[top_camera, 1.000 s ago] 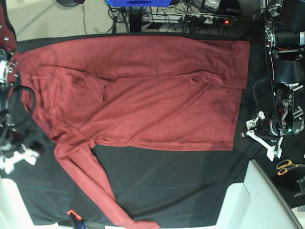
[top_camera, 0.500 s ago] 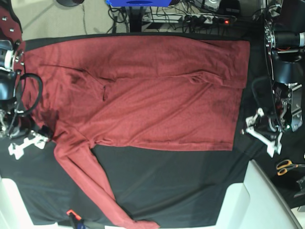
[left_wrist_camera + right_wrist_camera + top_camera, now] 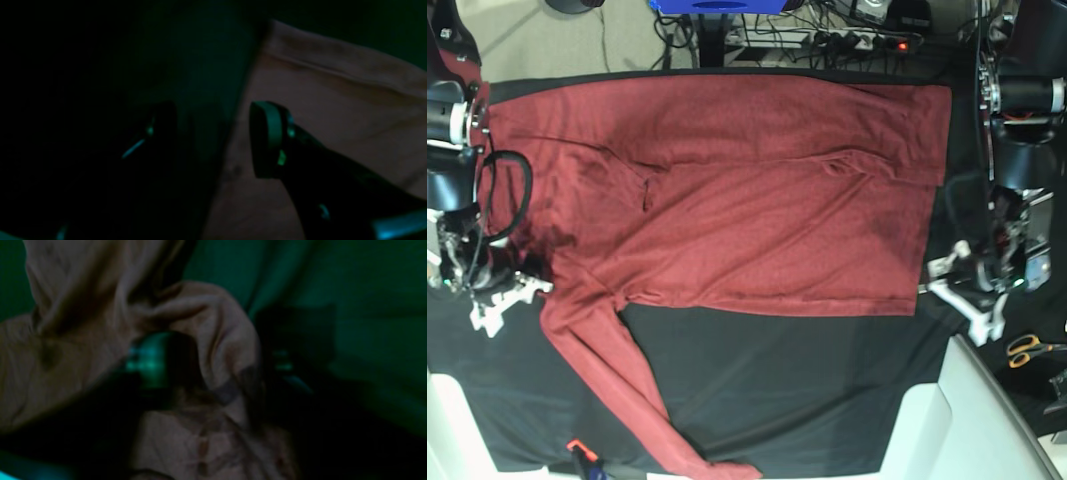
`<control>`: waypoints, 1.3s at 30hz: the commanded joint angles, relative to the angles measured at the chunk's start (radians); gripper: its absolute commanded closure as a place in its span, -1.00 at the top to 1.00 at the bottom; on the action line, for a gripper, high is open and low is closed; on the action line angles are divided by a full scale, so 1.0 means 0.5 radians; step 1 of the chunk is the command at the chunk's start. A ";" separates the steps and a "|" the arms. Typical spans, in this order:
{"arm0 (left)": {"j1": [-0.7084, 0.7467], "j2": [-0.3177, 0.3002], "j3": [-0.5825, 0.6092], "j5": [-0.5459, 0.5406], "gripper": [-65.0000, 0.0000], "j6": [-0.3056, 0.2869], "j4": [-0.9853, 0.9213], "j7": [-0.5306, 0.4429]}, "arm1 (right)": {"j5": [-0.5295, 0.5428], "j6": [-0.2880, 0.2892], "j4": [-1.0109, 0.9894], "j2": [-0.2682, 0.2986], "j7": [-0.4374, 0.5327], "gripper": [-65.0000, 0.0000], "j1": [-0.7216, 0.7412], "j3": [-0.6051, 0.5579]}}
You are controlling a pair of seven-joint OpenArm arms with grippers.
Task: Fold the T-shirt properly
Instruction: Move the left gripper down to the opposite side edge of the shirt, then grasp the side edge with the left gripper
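T-shirt: we see the maroon T-shirt (image 3: 727,190) spread flat over the upper half of the surface, one long sleeve (image 3: 617,385) running down toward 6 o'clock.
Surface: black cloth (image 3: 807,390) covers it; the cloth lies bare across the lower half, from 4 to 7 o'clock.
Room: cables and a power strip (image 3: 867,42) lie on the floor at 12 o'clock; yellow-handled scissors (image 3: 1032,350) sit at 4 o'clock, on the cloth.
Edges: the shirt's hem (image 3: 932,190) runs straight down the 3 o'clock side; its top edge lies just inside the cloth's far border.
Open room: we find a dark strip of cloth between hem and left arm.
Right gripper (image 3: 512,290): at 9 o'clock by the armpit; in the right wrist view its jaws are closing around a bunched fold of the shirt.
Left gripper (image 3: 967,290): at 3 o'clock, at the hem's lower corner; jaws spread, straddling the shirt's edge, gripping nothing.
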 commanded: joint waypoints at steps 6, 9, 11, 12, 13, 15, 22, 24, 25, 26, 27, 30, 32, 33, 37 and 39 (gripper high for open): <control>-0.081 0.055 -0.031 -0.030 0.08 -0.005 0.035 -0.033 | 0.010 0.014 0.024 0.027 0.016 -0.93 0.057 0.006; -0.139 0.095 -0.034 -0.027 0.39 -0.005 0.023 -0.029 | 0.010 0.014 0.024 0.027 0.016 -0.99 0.057 0.006; -0.145 0.098 -0.046 -0.027 0.67 -0.005 0.023 -0.029 | 0.010 0.014 0.024 0.027 0.016 -0.99 0.057 0.003; -0.151 0.101 -0.049 -0.027 0.75 -0.005 0.023 -0.036 | 0.010 0.014 0.024 0.027 0.013 -0.99 0.054 0.003; -0.182 0.101 -0.049 -0.027 0.79 -0.005 0.020 -0.042 | 0.010 0.014 0.024 0.027 0.013 -0.99 0.054 0.003; -0.228 0.101 -0.049 -0.015 0.78 -0.005 -0.048 -0.042 | 0.010 0.014 0.024 0.027 0.013 -0.99 0.051 0.003; -0.477 0.070 -0.024 -0.012 0.79 -0.005 -0.619 -0.257 | 0.013 0.014 0.024 0.027 0.010 -0.99 0.054 0.006; -0.514 0.036 -0.021 -0.006 0.79 -0.005 -0.751 -0.355 | 0.013 0.014 0.024 0.033 0.010 -0.99 0.054 0.006; -0.541 0.036 -0.021 0.019 0.79 -0.005 -0.821 -0.385 | 0.013 0.014 0.024 0.036 0.010 -0.99 0.054 0.006; -0.560 0.043 -0.006 0.074 0.79 -0.005 -0.873 -0.407 | 0.013 0.014 0.024 0.036 0.010 -0.99 0.054 0.006; -0.566 0.049 0.040 0.139 0.79 -0.005 -0.913 -0.435 | 0.013 0.014 0.024 0.036 0.010 -0.99 0.054 0.006; -0.569 0.095 0.163 0.240 0.78 -0.005 -1.008 -0.539 | 0.013 0.014 0.027 0.036 0.010 -0.99 0.057 0.006; -0.566 0.116 0.175 0.237 0.78 -0.008 -1.073 -0.576 | 0.013 0.014 0.027 0.036 0.007 -0.99 0.057 0.006; -0.557 0.122 0.175 0.237 0.78 -0.008 -1.082 -0.579 | 0.013 0.014 0.027 0.036 0.007 -0.99 0.057 0.006; -0.550 0.159 0.175 0.237 0.78 -0.177 -1.100 -0.591 | 0.013 0.014 0.027 0.036 0.004 -0.99 0.057 0.006; -0.560 0.162 0.175 0.237 0.78 -0.195 -1.100 -0.594 | 0.013 0.014 0.027 0.036 0.004 -0.99 0.057 0.006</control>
